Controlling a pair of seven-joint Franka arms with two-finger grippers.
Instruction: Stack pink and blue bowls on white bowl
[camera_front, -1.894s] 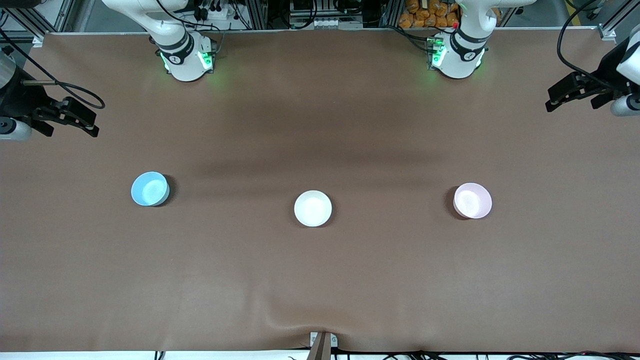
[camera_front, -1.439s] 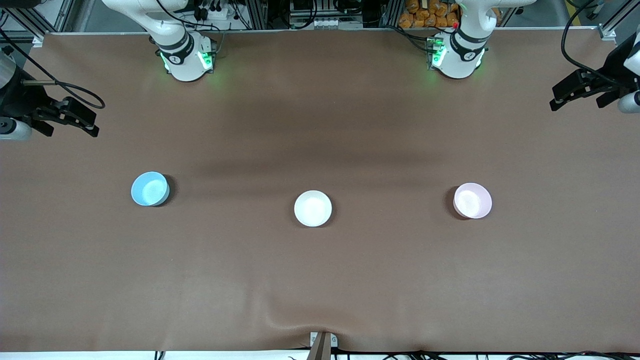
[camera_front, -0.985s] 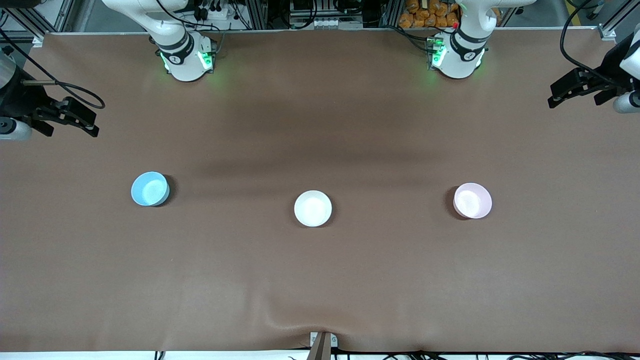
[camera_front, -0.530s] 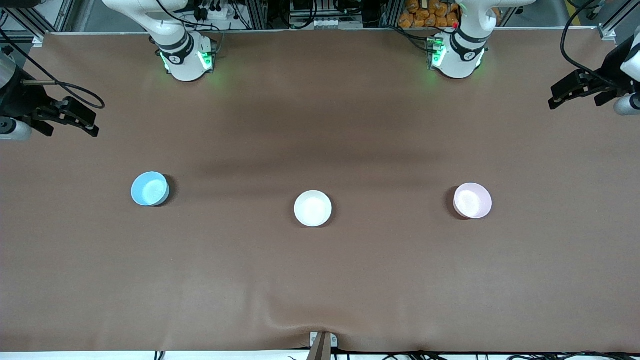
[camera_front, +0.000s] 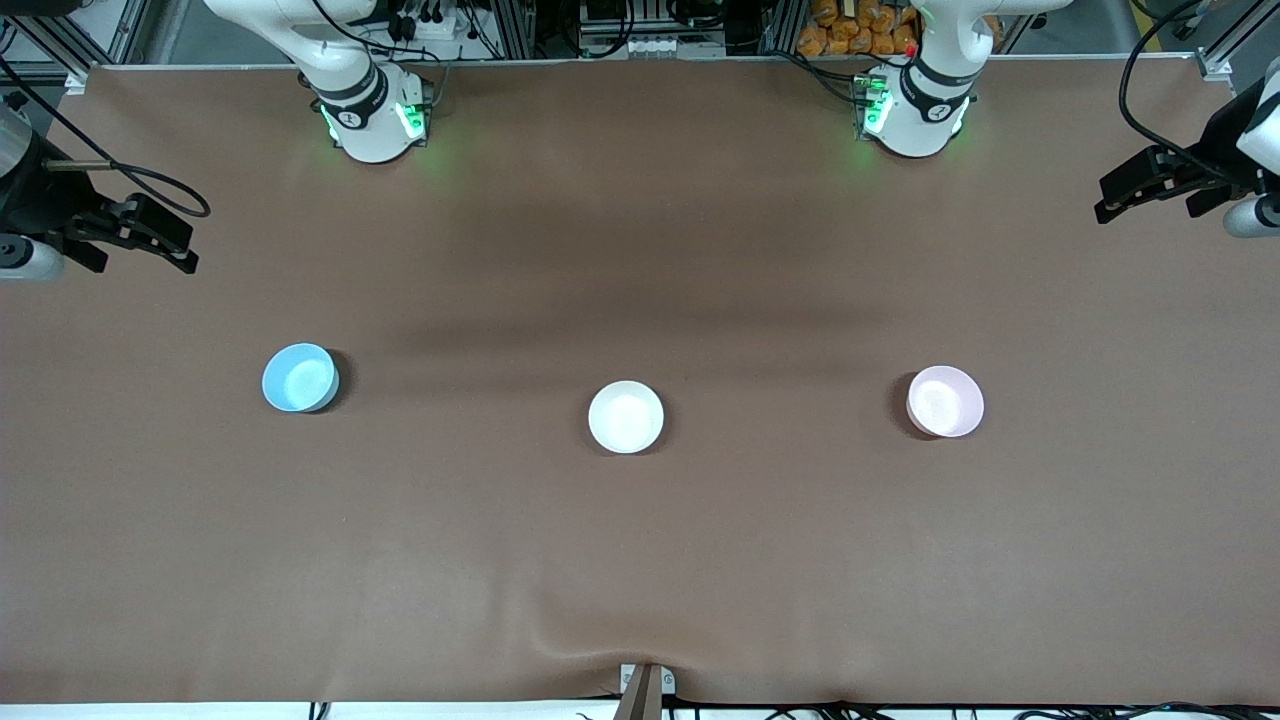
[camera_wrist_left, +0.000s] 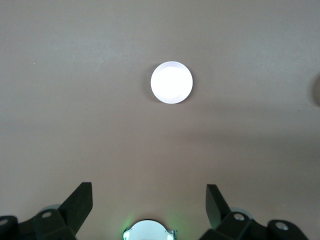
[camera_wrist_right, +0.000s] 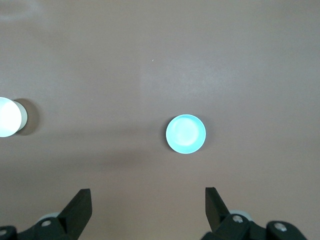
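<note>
Two grippers idle high with fingers spread: left gripper (camera_front: 1145, 188) is up near the pink bowl (camera_front: 945, 401), right gripper (camera_front: 140, 235) near the blue bowl (camera_front: 300, 377), white bowl (camera_front: 626, 416) midway.

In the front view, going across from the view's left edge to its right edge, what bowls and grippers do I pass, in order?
Right gripper over the table's edge, open → small glossy sky-blue bowl → small glossy white bowl → small glossy pale pink bowl → left gripper over the table's other end, open.
</note>
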